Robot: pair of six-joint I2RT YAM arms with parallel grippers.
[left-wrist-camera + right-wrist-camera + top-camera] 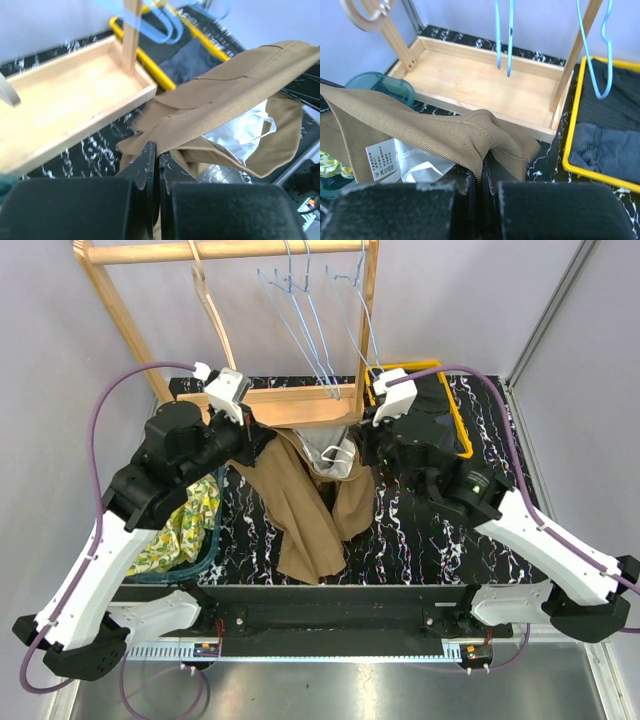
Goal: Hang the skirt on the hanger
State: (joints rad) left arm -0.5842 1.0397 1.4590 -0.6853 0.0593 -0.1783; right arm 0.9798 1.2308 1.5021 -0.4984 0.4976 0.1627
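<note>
Evenly Pinched: Skirt Spread Between Both Arms Below the Hangers

The tan skirt point(315, 505) is held at the middle of the top view. Its waistband is gripped at either end, and the rest trails down onto the marbled black table point(400, 540).

The left jaws are seen closed on a fold of waistband at the bottom centre of the left wrist view. The right jaws are likewise clamped on the opposite edge at the bottom centre of the right wrist view. Because it is held at two points, the waist is spread open, and the white lining point(420, 170) with its care label point(381, 161) is exposed. This spread is judged to be meant for laying the skirt down on the table.

Blue wire hangers point(315, 330) are hung from the wooden rack point(230, 252) at the top centre, just behind the skirt, with a wooden hanger point(212, 310) to their left. The skirt is not yet on any of them.

A yellow tray point(467, 435) of dark clothes is seen at the right, and a teal basket point(215, 540) with a floral garment at the left.
</note>
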